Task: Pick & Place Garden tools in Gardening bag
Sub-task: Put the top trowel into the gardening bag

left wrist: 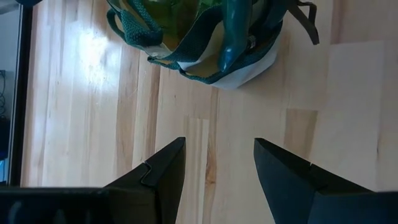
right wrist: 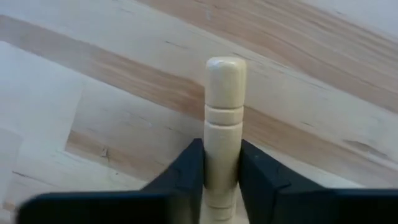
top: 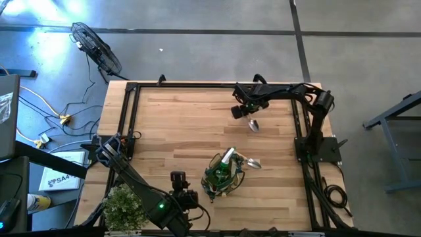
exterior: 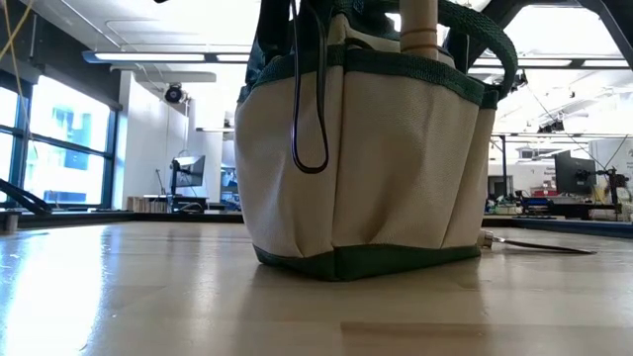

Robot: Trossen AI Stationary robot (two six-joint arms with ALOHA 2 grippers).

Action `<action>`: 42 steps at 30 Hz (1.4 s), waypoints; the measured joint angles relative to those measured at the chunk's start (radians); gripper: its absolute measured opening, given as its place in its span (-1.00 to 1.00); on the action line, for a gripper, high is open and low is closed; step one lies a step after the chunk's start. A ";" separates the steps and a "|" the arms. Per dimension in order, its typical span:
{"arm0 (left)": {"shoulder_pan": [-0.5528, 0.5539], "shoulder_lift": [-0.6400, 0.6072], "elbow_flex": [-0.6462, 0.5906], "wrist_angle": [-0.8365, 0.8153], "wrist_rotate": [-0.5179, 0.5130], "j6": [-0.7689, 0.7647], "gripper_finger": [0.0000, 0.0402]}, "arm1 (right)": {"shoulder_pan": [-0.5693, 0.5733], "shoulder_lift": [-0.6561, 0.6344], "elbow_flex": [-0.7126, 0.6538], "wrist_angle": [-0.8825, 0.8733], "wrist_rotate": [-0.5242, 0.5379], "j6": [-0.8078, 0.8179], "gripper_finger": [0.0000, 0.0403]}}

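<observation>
The right arm is reached from its base at the worktop's (top: 197, 125) right edge toward the far side, with the forearm bent across the far rail. Its right end effector (top: 240, 109) is held above the boards, pointing almost straight down. A trowel (top: 253, 124) is clamped in it: in the right wrist view the pale wooden handle (right wrist: 224, 124) is seen pinched between the two dark fingers (right wrist: 183, 171), its rounded end projecting forward past them. In the high view the metal blade is seen just beside the right end effector, toward the near side, over bare wood.

The left arm is stretched along the near-left of the worktop, its elbow low and its wrist turned toward the bag (top: 222, 174). The left end effector (top: 183, 195) is spread apart, nothing being held between its fingers (left wrist: 161, 180), and bare boards are seen through the gap. The bag stands just ahead of it, apart from the fingertips and well apart from the right end effector. A wooden handle (exterior: 419, 28) is seen sticking up out of the bag, and a metal blade (top: 252, 164) lies on the boards against the bag's right side.

A bushy plant (top: 125, 207) stands beside the left arm at the near-left corner.
</observation>
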 joint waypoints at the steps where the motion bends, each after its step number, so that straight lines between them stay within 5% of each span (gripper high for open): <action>1: 0.000 0.000 0.000 0.002 0.001 0.000 -0.09 | 0.000 0.000 0.000 0.000 0.000 -0.014 -0.73; 18: 0.000 0.000 0.000 0.004 0.012 0.016 -0.09 | 0.055 -0.107 -0.006 0.007 0.065 -0.163 -0.73; 32: 0.001 0.000 0.000 -0.002 -0.143 0.075 -0.09 | 0.181 -0.721 -0.003 -0.059 0.075 -0.271 -0.73; 42: 0.062 0.000 0.000 0.007 -0.124 0.114 -0.09 | 0.461 -1.082 -0.013 -0.151 0.102 -0.181 -0.73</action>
